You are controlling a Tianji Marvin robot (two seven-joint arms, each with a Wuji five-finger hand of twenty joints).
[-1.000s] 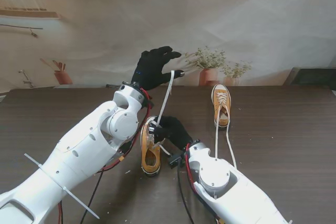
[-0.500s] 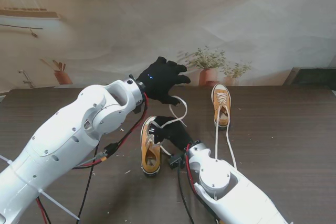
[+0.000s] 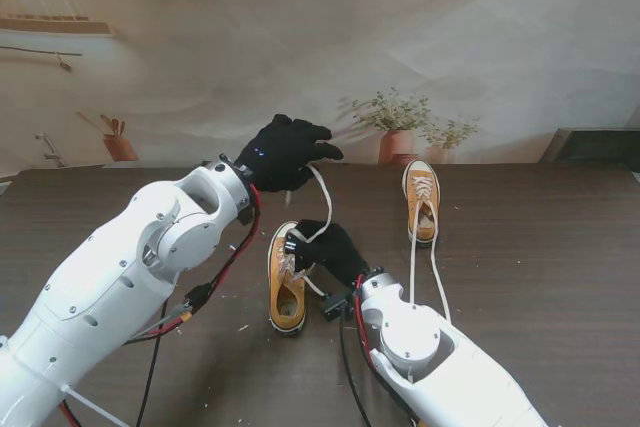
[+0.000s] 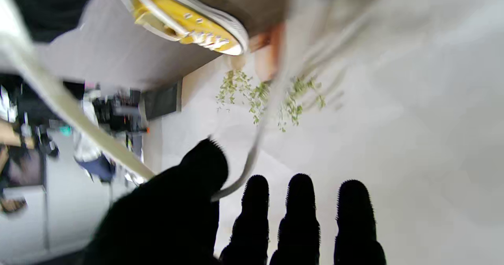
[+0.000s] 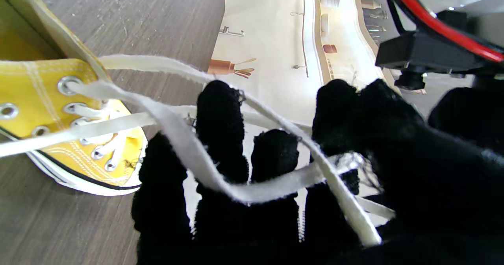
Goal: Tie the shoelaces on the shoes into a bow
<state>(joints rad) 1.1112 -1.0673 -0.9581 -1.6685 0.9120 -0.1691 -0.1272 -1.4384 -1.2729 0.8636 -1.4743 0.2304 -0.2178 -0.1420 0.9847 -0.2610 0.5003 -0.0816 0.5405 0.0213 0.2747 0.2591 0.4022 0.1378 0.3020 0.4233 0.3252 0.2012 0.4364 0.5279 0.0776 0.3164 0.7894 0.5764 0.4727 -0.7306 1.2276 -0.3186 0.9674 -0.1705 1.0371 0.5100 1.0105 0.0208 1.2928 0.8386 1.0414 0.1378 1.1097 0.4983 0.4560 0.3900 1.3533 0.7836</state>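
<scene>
The left hand (image 3: 285, 152), raised beyond the near shoe (image 3: 286, 279) on the bench (image 3: 540, 247), pinches one lace (image 3: 322, 197); the right hand (image 3: 325, 249) grasps crossed laces at the eyelets. Pulling harder could drag the shoe or slip the lace free.

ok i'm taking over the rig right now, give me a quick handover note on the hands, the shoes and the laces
Left hand: raised beyond the near shoe, pinching one lace end.
Right hand: at the near shoe, fingers closed with lace strands crossing them.
Far shoe: on the right, its laces trailing loose toward me, untouched.
Done: no bow visible on either shoe.
Left: form and tighten the bow on the near shoe, then do the far shoe.
</scene>
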